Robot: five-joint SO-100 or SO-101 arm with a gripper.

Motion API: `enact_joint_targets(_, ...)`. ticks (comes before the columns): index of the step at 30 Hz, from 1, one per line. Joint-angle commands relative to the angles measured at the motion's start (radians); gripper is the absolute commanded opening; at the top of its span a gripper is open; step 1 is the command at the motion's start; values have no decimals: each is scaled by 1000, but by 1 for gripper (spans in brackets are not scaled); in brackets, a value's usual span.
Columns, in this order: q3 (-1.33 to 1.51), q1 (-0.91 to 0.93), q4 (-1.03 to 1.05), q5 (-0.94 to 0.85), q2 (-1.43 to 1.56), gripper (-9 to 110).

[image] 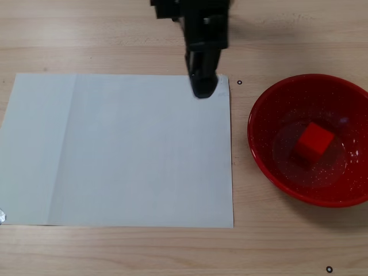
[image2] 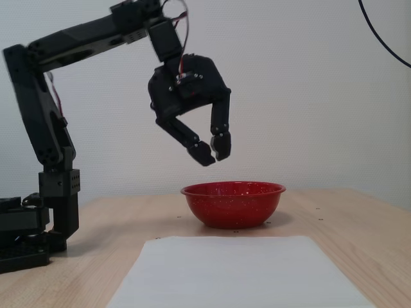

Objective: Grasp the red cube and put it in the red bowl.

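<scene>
- Here we see the cube (image: 314, 140) resting inside the bowl (image: 264, 155), well apart from the claw (image2: 213, 149).
- We find the claw empty, fingertips nearly touching, raised beside the bowl.

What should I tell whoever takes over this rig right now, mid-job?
Gripper: empty, fingertips touching or nearly so, held in the air well above the table.
In a fixed view from above it sits over the top right corner of the white paper sheet, beside the bowl and not over it.
Red cube: lying inside the red bowl, near its middle.
Done: cube is in the bowl.
Left: nothing on the cube; probably just park the arm.
</scene>
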Motion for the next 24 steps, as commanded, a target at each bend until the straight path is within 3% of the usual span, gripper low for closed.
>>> enact_joint_targets(1, 35, -9, -78, 17, 149, 0)
enact_joint_targets(24, 1043, -34, -699, 40, 808, 0)
